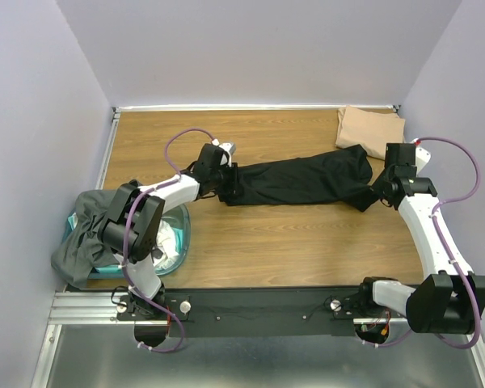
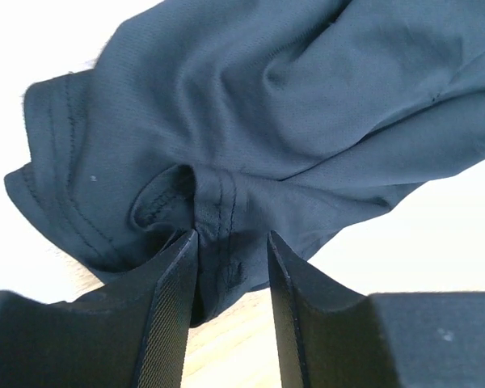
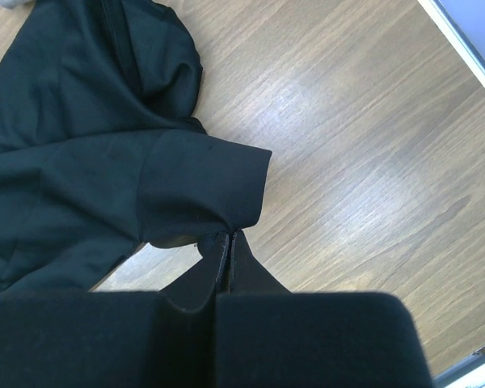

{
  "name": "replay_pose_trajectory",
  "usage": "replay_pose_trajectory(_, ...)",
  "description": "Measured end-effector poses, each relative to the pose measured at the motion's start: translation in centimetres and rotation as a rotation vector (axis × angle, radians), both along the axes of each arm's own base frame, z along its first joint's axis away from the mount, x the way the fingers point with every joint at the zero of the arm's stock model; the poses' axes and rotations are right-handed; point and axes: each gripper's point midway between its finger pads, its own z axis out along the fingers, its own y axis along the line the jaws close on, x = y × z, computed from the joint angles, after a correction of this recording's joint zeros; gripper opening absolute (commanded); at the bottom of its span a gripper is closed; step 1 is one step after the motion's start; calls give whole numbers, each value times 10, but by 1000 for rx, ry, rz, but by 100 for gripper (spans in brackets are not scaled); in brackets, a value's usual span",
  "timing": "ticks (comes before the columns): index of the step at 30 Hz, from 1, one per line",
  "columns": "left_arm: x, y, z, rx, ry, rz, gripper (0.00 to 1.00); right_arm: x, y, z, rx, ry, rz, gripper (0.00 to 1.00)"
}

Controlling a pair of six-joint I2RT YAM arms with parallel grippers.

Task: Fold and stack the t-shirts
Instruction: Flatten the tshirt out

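Observation:
A black t-shirt (image 1: 307, 182) is stretched in a long bunched band across the middle of the wooden table (image 1: 267, 250), between both arms. At its left end my left gripper (image 1: 230, 184) stands open. In the left wrist view a stitched hem fold of the black t-shirt (image 2: 267, 121) hangs between the spread fingers of the left gripper (image 2: 233, 236), close to the left finger (image 2: 174, 299). At the right end my right gripper (image 1: 377, 194) is shut on a sleeve edge. The right wrist view shows the right gripper (image 3: 230, 234) pinching the sleeve of the black t-shirt (image 3: 202, 182) well above the wood.
A folded tan t-shirt (image 1: 370, 127) lies at the back right corner. At the front left, a teal see-through tub (image 1: 180, 234) holds a white t-shirt (image 1: 168, 240), and a dark grey t-shirt (image 1: 85, 234) drapes over its left rim. Walls close off the table's back and sides.

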Motion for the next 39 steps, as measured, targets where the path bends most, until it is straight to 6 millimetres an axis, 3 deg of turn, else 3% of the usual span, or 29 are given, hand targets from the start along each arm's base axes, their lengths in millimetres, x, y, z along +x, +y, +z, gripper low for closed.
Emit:
replay_pose_trajectory(8, -5, -4, -5, 20, 9, -5, 36, 0, 0, 0, 2, 0, 0, 0)
replay_pose_trajectory(11, -8, -3, -9, 42, 21, 1, 22, 0, 0, 0, 2, 0, 0, 1)
replay_pose_trajectory(15, -10, 1, -16, 72, 37, 13, 19, 0, 0, 0, 2, 0, 0, 0)
replay_pose_trajectory(20, -10, 7, -26, 103, 57, 33, 0, 0, 0, 1, 2, -4, 0, 0)
replay_pose_trajectory(28, -9, 11, -20, 112, 61, 57, 0, 0, 0, 9, 0, -29, 1, 0)
replay_pose_trajectory(31, 4, 15, 9, 108, 18, 89, 0, 6, 0, 19, -2, -53, 1, 0)
replay_pose_trajectory(35, 50, 27, 97, 32, -159, 174, 0, 27, -2, 42, -15, -89, 10, 0)
replay_pose_trajectory(37, 72, 42, 147, -16, -264, 225, 0, 41, -3, 53, -25, -109, 15, 1)
replay_pose_trajectory(39, 86, 58, 183, -44, -340, 268, 0, 56, -5, 65, -36, -132, 19, 0)
